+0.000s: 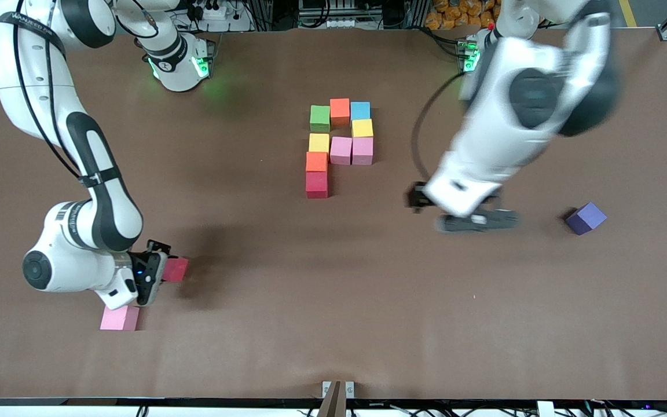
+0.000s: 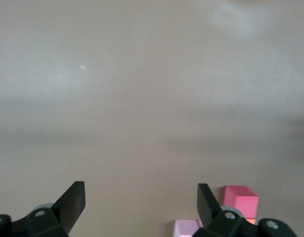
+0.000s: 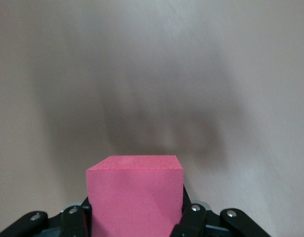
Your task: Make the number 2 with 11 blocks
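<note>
left arm: motion-blurred | red cube: lower part cut off by frame edge

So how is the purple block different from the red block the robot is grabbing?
The purple block sits loose on the table, toward the left arm's end; the red block is clamped in the right end effector. The purple block is turned cornerwise to the front camera; the red block looks squarer to it. Both look like same-sized cubes, and neither has joined the number 2.

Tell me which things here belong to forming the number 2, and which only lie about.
Job:
- unfinished number 2, nine blocks
- red block held in right hand
- purple block, loose
- left hand, open, over bare table

Lying about:
- pink block, possibly spare
- table
</note>
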Controlling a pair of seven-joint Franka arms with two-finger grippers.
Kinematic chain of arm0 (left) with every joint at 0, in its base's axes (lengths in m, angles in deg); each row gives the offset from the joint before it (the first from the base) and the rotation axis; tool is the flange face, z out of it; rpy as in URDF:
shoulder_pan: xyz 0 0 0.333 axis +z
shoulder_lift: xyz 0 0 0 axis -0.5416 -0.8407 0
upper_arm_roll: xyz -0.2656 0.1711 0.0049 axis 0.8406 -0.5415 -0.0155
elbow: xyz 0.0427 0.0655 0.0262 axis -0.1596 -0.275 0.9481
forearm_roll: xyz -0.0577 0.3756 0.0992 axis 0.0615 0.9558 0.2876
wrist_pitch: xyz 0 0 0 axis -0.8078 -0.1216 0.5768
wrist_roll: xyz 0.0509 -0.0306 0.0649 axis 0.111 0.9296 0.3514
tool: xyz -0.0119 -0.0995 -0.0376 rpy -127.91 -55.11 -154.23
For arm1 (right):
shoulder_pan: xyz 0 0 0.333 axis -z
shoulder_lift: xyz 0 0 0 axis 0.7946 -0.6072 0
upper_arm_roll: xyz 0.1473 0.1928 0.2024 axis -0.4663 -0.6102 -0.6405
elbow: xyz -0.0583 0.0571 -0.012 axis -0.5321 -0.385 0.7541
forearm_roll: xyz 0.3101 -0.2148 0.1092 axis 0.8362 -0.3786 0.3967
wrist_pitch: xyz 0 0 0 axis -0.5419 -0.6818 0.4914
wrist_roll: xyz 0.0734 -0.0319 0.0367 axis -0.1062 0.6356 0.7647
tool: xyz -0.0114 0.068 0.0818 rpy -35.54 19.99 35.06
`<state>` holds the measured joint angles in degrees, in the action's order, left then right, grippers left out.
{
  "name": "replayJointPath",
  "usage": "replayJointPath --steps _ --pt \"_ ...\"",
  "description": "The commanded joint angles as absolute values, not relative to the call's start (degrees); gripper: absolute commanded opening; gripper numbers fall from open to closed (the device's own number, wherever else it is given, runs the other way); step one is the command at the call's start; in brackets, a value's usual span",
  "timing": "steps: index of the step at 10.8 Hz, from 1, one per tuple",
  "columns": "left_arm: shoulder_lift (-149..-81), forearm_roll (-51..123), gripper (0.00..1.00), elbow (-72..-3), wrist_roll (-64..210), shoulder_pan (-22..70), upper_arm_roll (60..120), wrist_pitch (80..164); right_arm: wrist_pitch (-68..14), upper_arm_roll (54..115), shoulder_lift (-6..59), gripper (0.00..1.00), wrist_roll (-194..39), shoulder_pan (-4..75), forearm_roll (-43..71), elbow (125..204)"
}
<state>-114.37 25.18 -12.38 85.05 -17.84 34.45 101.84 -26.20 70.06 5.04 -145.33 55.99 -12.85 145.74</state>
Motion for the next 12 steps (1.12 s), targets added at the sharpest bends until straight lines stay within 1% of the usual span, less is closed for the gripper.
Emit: replayJointPath --steps 1,3,4,6,7,8,10,12 --pt "-111.1 26.4 1.0 -13.6 81.4 -12.1 36.4 99.4 -25.3 65.8 6.1 0.33 -140.8 55.9 -12.3 146.1" --pt "-109.0 30.0 1.0 -14.4 79.4 -8.6 37.0 98.7 -25.4 65.3 6.2 0.33 -138.3 53.2 -12.4 146.1" --pt "-108.1 30.1 1.0 -14.8 77.5 -4.9 39.1 97.5 -25.5 65.2 6.3 0.33 -137.1 51.8 -12.3 146.1" --pt "-104.8 31.3 1.0 -16.5 77.0 7.4 49.5 95.8 -25.4 62.9 7.5 0.33 -131.4 49.9 -12.4 146.2" --pt "-104.1 31.5 1.0 -16.6 77.0 10.2 51.3 95.7 -25.7 61.8 7.5 0.33 -129.6 49.0 -12.5 146.2" --pt "-103.3 31.7 1.0 -16.7 76.7 11.8 51.8 95.1 -26.0 61.4 7.5 0.33 -128.0 47.8 -12.5 146.2" --pt "-102.5 33.1 1.0 -16.7 73.4 17.5 55.7 95.0 -27.4 61.3 8.0 0.33 -125.7 43.6 -12.7 146.2" --pt "-102.8 44.4 1.0 -16.8 73.8 18.3 60.6 95.3 -29.8 61.3 8.4 0.34 -121.8 39.4 -13.0 146.4"
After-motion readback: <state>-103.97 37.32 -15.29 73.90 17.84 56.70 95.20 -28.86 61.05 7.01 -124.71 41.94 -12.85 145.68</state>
